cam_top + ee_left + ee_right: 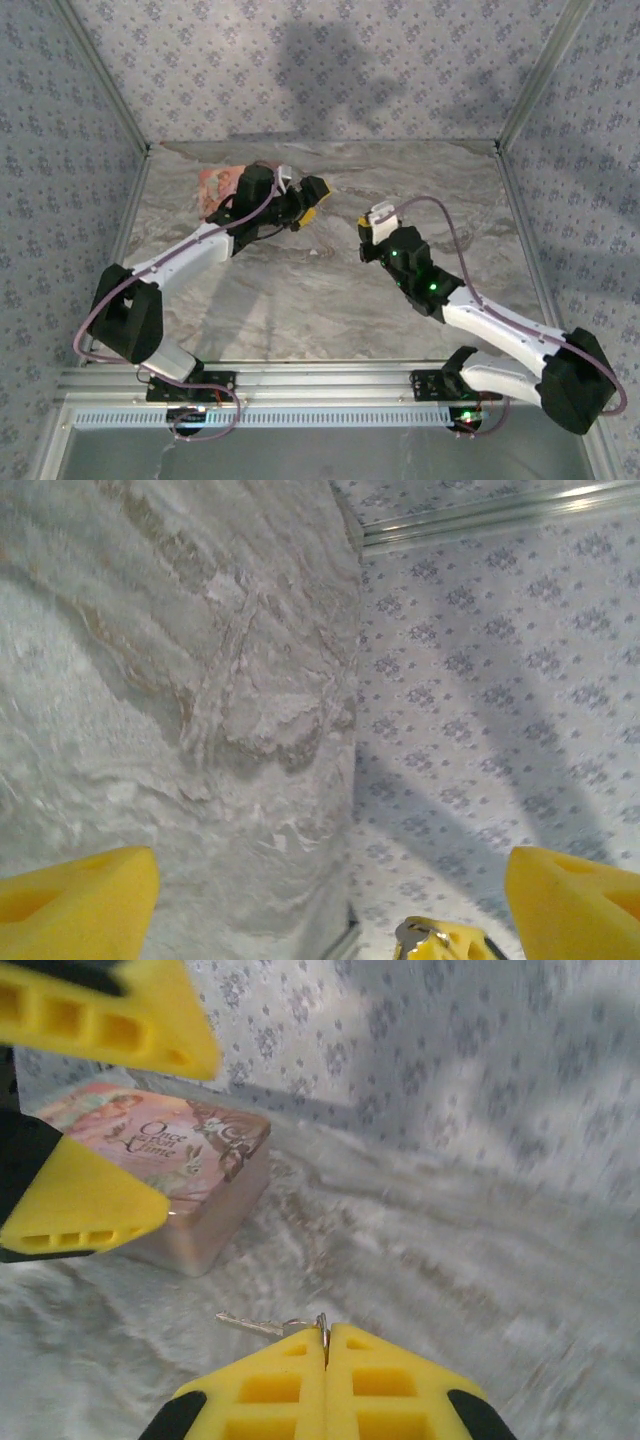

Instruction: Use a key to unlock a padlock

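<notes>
My right gripper (325, 1334) is shut on the ring of a small silver key (250, 1323), whose blade sticks out to the left above the marble table top (420, 1260). In the top view the right gripper (372, 224) is near the table's middle. My left gripper (312, 196) hovers just to its left at the back, facing it. The left gripper (330, 890) is open with nothing between its yellow fingers (75, 900). The key-holding yellow tip (440, 942) of the right gripper shows at the bottom edge of the left wrist view. The blue padlock is out of view.
A pink cartoon-printed box (215, 190) lies at the back left of the table, behind the left arm; it is the pink box (170, 1160) beyond the left gripper's fingers (85, 1205). Patterned walls (320, 70) close in the back and sides.
</notes>
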Available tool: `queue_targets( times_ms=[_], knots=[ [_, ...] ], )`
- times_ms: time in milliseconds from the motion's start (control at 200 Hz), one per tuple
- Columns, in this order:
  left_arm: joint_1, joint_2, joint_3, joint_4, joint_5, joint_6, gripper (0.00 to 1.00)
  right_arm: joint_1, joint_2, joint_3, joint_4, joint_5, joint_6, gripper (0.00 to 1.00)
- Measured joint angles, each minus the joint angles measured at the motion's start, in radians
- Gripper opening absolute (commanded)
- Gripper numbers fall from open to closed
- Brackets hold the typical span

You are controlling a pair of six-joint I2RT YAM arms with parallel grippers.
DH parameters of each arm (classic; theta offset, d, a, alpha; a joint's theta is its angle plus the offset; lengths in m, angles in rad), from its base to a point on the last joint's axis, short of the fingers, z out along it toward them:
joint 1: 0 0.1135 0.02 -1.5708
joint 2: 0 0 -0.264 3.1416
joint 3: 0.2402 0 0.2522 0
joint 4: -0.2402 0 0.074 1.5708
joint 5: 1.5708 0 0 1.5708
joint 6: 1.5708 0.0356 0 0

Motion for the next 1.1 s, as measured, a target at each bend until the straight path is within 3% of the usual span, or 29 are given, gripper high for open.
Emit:
queue_targets(
  times_ms=[235, 475, 1099],
  knots=[
    [-0.036, 0.032, -0.016, 0.072, 0.001, -0.278, 0.73, 0.047, 0.134, 0.001, 0.193, 0.102, -0.327, 0.0],
    [-0.08, 0.083, -0.068, 0.168, -0.002, -0.47, 0.57, 0.079, 0.21, 0.016, 0.283, 0.128, -0.47, 0.0],
    [-0.082, 0.084, -0.092, 0.234, -0.026, -0.565, 0.22, 0.111, 0.256, 0.022, 0.309, 0.148, -0.553, 0.0]
  ],
)
